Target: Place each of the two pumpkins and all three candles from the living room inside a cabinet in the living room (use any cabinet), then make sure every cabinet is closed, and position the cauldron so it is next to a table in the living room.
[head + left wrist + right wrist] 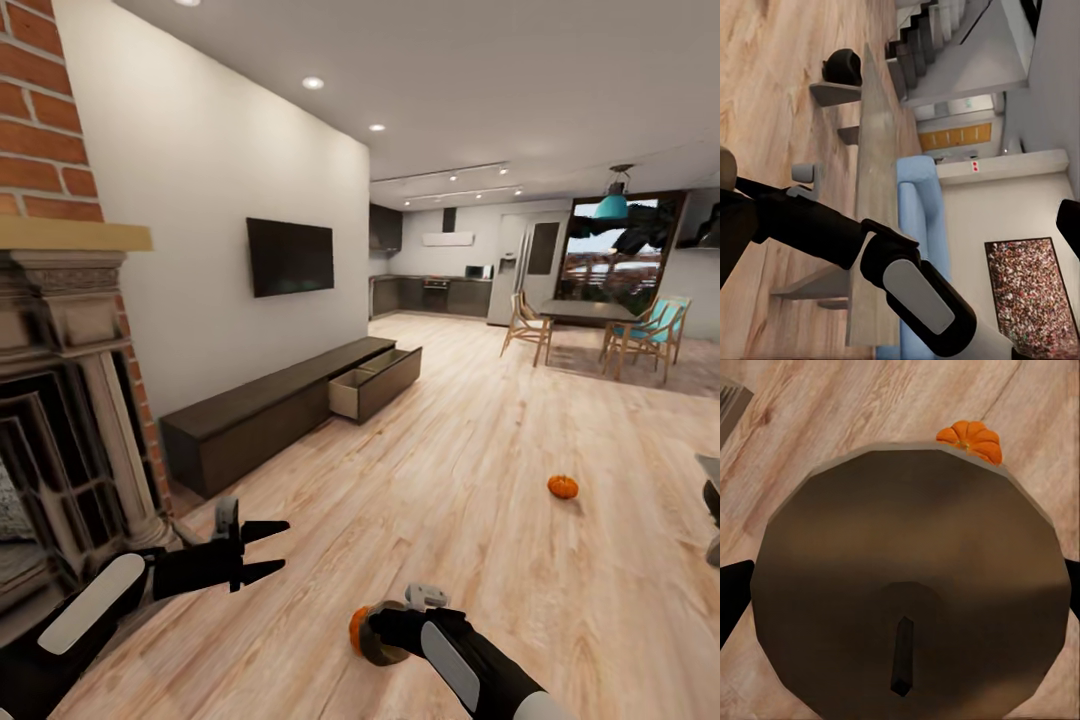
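My right jaws are closed on a candle (384,646), pinching its sides. The right wrist view looks straight down on its flat top and wick (902,654), with a dark finger at each edge. My left jaws are spread wide and empty, hanging low off the near end of the cabinet (250,420). That cabinet has one drawer (375,385) pulled out at its far end, so I judge the step in hand is carrying this candle there. One pumpkin (356,628) shows just past the candle's rim; I can't tell whether it touches the candle or lies on the floor below. The other pumpkin (563,486) lies on the floor well out from the cabinet, roughly level with its middle. To do this well, I'd keep the grip steady and the candle upright during the drive, since a stubby cylinder held by its sides could twist or slip. I'd come along the cabinet's front and stop short of the drawer so the base doesn't knock it. Then I'd lower the candle inside the walls before letting go, toward the back, to leave room for the rest.
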Robot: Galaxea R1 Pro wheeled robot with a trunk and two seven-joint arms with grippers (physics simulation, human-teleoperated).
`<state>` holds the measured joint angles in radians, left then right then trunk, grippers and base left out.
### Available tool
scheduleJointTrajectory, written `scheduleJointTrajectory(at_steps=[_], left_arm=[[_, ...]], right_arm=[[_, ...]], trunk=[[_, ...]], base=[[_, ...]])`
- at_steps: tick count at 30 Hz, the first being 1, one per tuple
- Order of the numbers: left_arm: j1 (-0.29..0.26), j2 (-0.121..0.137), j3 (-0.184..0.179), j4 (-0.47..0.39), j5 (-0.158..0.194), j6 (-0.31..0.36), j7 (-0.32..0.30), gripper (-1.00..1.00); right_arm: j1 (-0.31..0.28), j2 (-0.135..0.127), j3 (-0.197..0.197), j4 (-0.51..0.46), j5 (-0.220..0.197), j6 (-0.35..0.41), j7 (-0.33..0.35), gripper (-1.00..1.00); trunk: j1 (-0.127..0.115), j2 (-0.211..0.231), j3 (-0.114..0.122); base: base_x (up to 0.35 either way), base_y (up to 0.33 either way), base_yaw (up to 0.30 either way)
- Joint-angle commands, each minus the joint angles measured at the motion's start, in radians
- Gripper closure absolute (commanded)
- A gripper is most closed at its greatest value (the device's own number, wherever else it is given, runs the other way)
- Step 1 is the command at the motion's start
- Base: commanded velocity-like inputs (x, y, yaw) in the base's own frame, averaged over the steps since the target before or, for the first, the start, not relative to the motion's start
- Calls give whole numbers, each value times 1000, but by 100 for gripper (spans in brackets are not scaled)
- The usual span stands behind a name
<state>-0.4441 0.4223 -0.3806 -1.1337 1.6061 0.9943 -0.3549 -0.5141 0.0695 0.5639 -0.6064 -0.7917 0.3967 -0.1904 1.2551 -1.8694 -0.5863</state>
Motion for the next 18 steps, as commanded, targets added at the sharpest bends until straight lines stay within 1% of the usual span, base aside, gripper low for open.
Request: scheduleJointTrajectory(at_steps=[1, 5, 7, 8, 11, 18], left_arm=[[-1, 1, -2, 0, -5, 0, -9, -100], [-1, 2, -2, 0, -2, 0, -10, -100], [-1, 2, -2, 0, 12, 0, -9, -100], [-1, 3, -3, 0, 24, 0, -9, -100], [-1, 5, -3, 0, 37, 0, -9, -100], [-1, 9, -3, 0, 41, 0, -9, -100]], right_arm=[[-1, 0, 5, -1, -11, 1, -9, 100], [-1, 0, 5, -1, -11, 1, -9, 100], [-1, 1, 5, -1, -11, 0, -9, 100], [-1, 1, 5, -1, -11, 0, -10, 100], [-1, 0, 5, 0, -11, -2, -9, 100], [-1, 0, 5, 0, -11, -4, -10, 100]], trunk=[[0, -1, -2], [0, -1, -3], [0, -1, -4], [0, -1, -5], [0, -1, -6], [0, -1, -9]], base=[[0, -142, -274], [0, -150, -274], [0, -143, -274], [0, -100, -274], [0, -42, -274], [0, -5, -274]])
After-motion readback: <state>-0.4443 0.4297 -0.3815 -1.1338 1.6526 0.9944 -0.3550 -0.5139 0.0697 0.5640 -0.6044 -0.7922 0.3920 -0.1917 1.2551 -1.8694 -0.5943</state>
